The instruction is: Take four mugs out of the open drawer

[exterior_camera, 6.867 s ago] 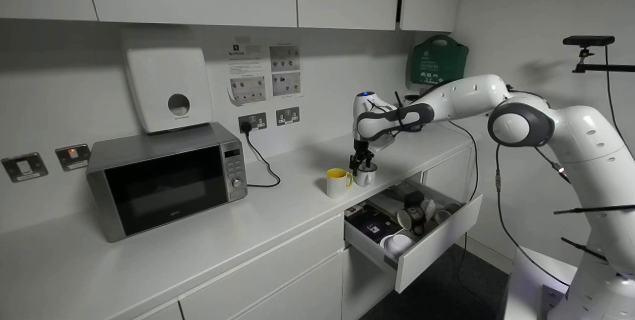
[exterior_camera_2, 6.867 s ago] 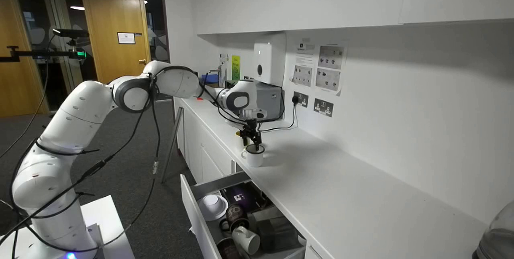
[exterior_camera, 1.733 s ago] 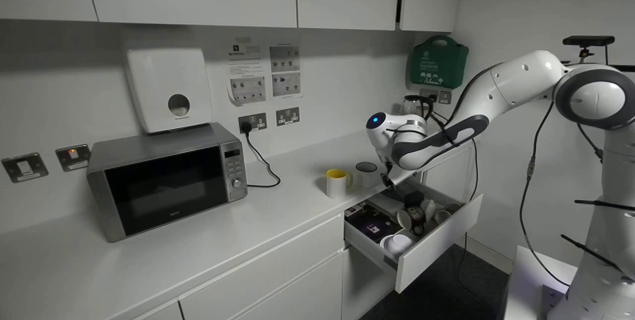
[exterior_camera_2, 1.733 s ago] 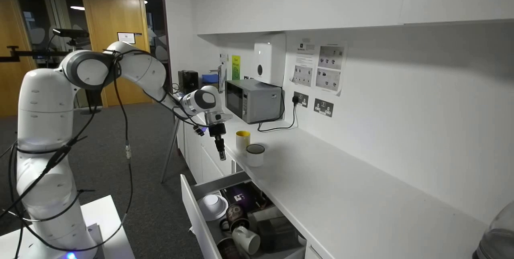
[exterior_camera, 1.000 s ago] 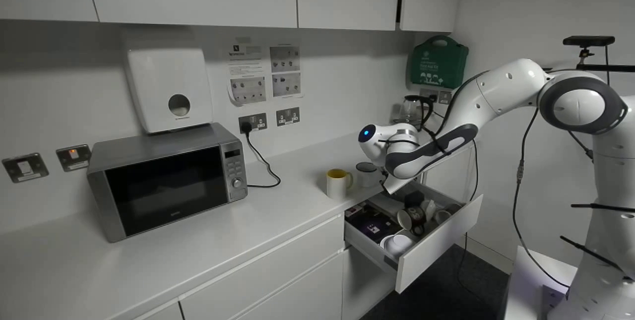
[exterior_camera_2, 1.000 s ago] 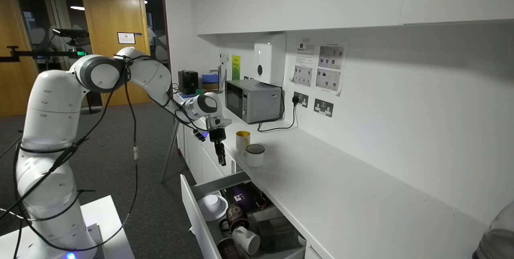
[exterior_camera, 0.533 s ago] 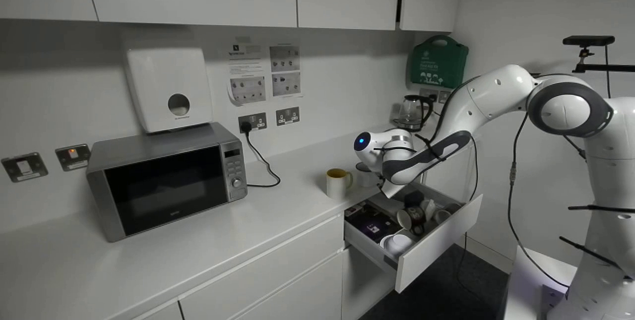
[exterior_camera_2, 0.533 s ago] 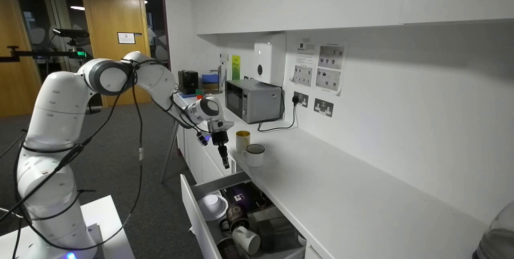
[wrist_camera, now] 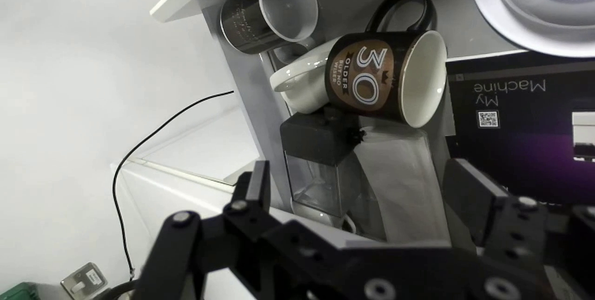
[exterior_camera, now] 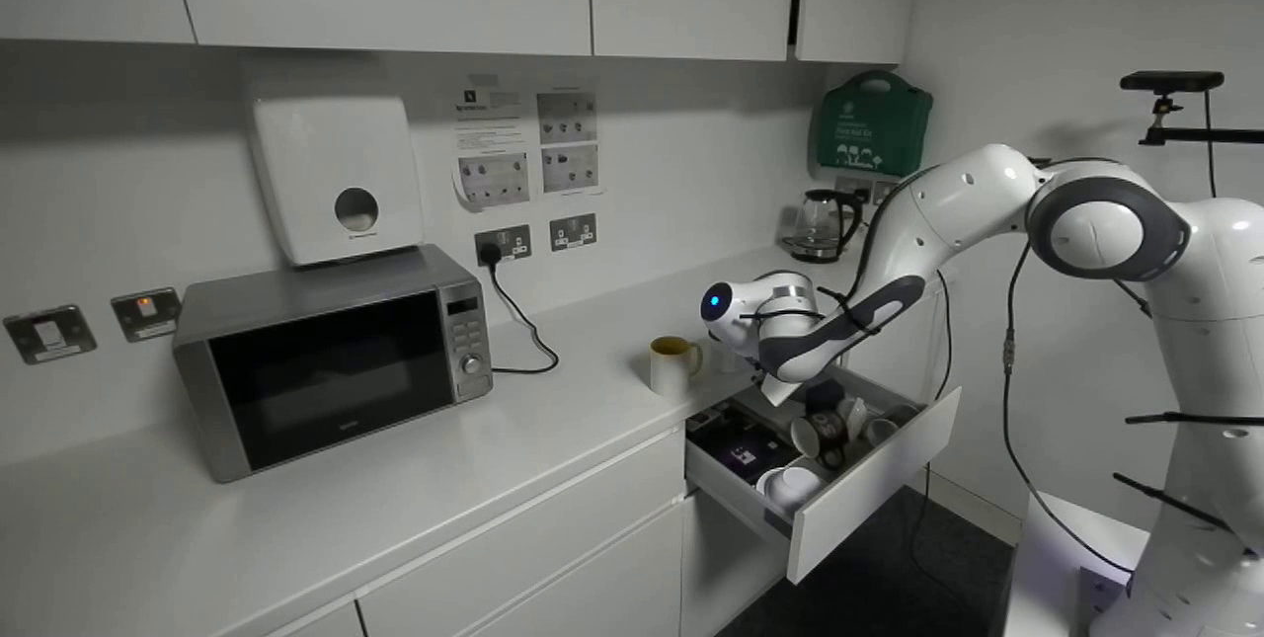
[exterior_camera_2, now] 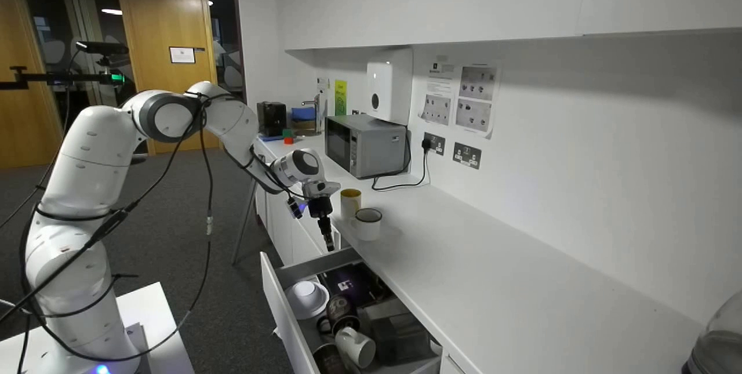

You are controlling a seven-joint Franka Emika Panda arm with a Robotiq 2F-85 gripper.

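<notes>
One gripper (wrist_camera: 358, 176), jaws wide apart, pointing down at one open drawer (exterior_camera: 874, 487). Inside, tipped over: one dark "30" mug (wrist_camera: 381, 76), one whitish mug (wrist_camera: 309, 93) just beside it, one other dark mug (wrist_camera: 244, 21); also one dark printed box (wrist_camera: 516, 142). Past the drawer, on one counter (exterior_camera_2: 510, 281): one dark-rimmed mug (exterior_camera_2: 368, 230), then one yellow-lined mug (exterior_camera_2: 350, 206), both upright, then one microwave (exterior_camera_2: 379, 148).

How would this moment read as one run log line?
gripper: open, empty, aimed into drawer | drawer: open, dark "30" mug lying inside | counter: yellow-lined mug, dark-rimmed mug, upright | task: unfinished
</notes>
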